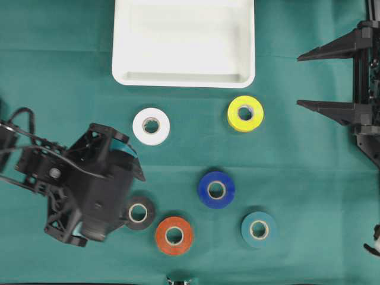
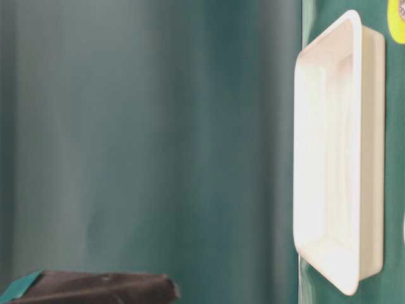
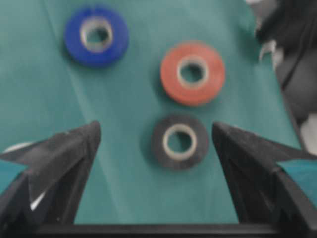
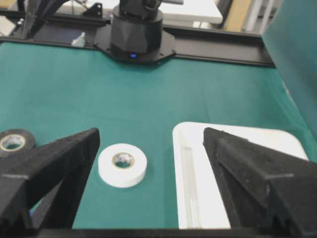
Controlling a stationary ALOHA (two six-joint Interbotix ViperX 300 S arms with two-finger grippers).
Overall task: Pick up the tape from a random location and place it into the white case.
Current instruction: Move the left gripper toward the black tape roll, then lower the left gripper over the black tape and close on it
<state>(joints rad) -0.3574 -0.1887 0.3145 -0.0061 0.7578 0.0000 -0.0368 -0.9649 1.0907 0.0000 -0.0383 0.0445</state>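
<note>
Six flat tape rolls are lying on the green-clothed bench. The left gripper, jaws released, is hanging over the black tape, beside the orange tape. The right gripper is gaping empty. The glossy, rounded white case is sitting at the far edge.

Left gripper and right gripper both hold jaws wide apart.

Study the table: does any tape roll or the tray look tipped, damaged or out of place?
Nothing stands out. All six tape rolls, white, yellow, blue, teal, orange and black, lie flat and apart on the cloth. The white case sits square, with nothing visible inside.
</note>
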